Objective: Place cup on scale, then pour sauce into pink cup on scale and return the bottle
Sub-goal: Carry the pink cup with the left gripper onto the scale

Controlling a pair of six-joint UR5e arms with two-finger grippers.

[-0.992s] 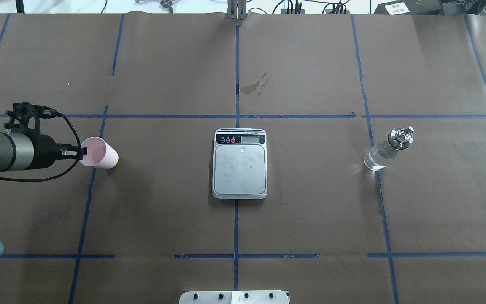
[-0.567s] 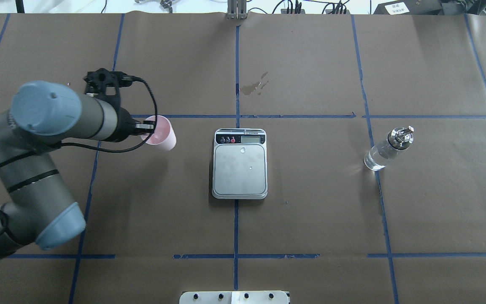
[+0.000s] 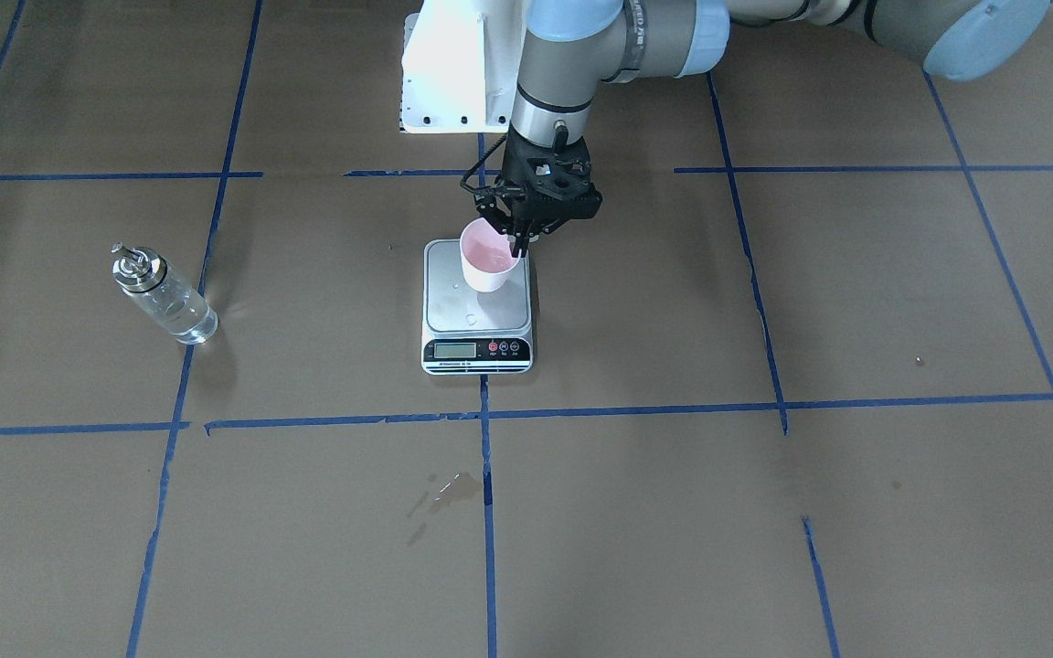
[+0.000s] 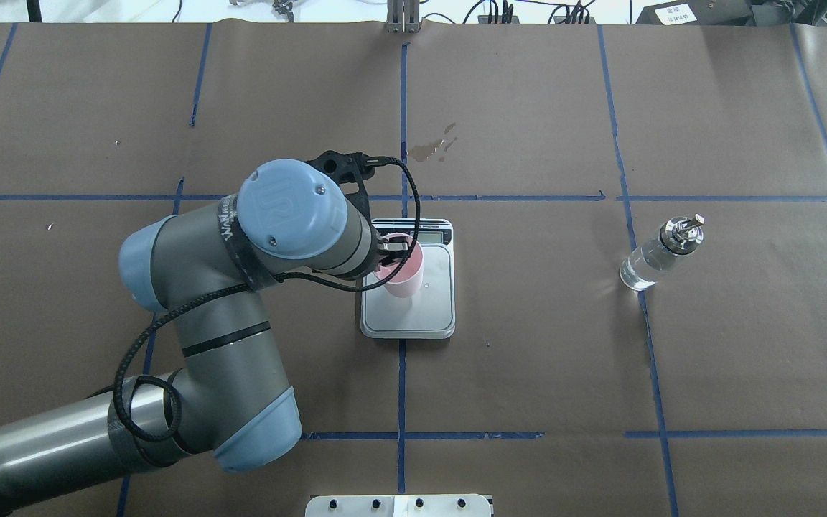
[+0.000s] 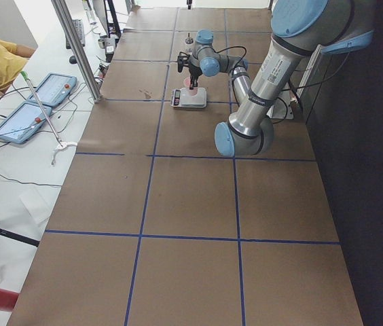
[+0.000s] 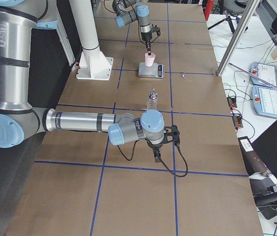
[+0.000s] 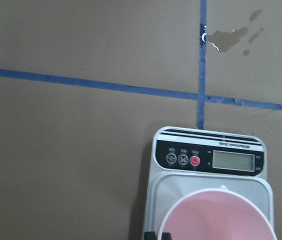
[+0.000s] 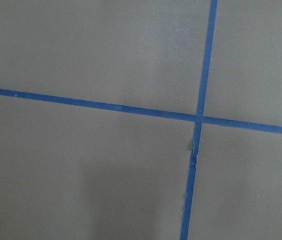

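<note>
Left arm has swung in from the surface's (image 4: 528, 345) left: left gripper (image 3: 519, 245) pinches the cup (image 3: 488, 260) by its rim, upright over the scale (image 3: 477, 315) platform, contact unclear. Bottle (image 4: 654, 258) stands well right, nearer the right gripper (image 6: 156, 156), whose opening I cannot tell.

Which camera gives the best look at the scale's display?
The left wrist view: the display is large, square-on, clear of the cup, though no digits are legible. Front-facing and overhead views show it small; the side views show the scale tiny, its display unreadable; the right wrist view shows only table.
</note>
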